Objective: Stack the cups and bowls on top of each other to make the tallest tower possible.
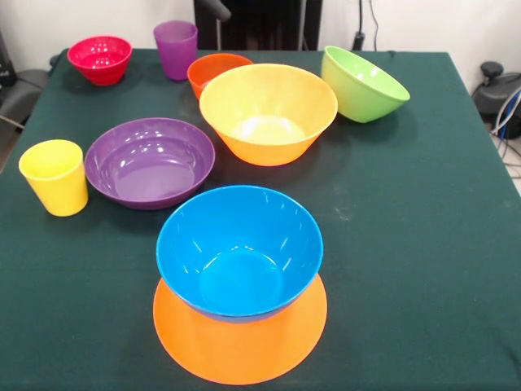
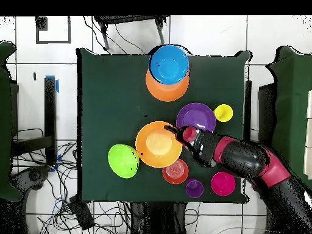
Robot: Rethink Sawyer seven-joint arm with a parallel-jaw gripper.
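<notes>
Bowls and cups lie spread over the green-covered table point(image 1: 423, 244), and the upright large orange bowl point(image 1: 269, 114) serves as the landmark. In the front view, the tower point(image 1: 240, 281) stands nearer the camera than that bowl: a blue bowl point(image 1: 238, 248) resting upright on an overturned large orange bowl point(image 1: 240, 346). Left of the landmark bowl sits the wide purple bowl point(image 1: 149, 161), and further left the yellow cup point(image 1: 54, 176), just beside the purple bowl. Right of the landmark, the green bowl point(image 1: 362, 83) lies tilted. Behind the landmark, touching or nearly touching its rim, is a small orange-red bowl point(image 1: 216, 70); the purple cup point(image 1: 176, 49) stands beside that, and the pink-red bowl point(image 1: 99, 59) is further left, near the table's far corner. In the overhead view, the red and black arm point(image 2: 244, 159) reaches over the table, and its hand point(image 2: 183, 133) sits above the landmark bowl's rim, on the side toward the purple bowl; whether it is open or closed cannot be told.
</notes>
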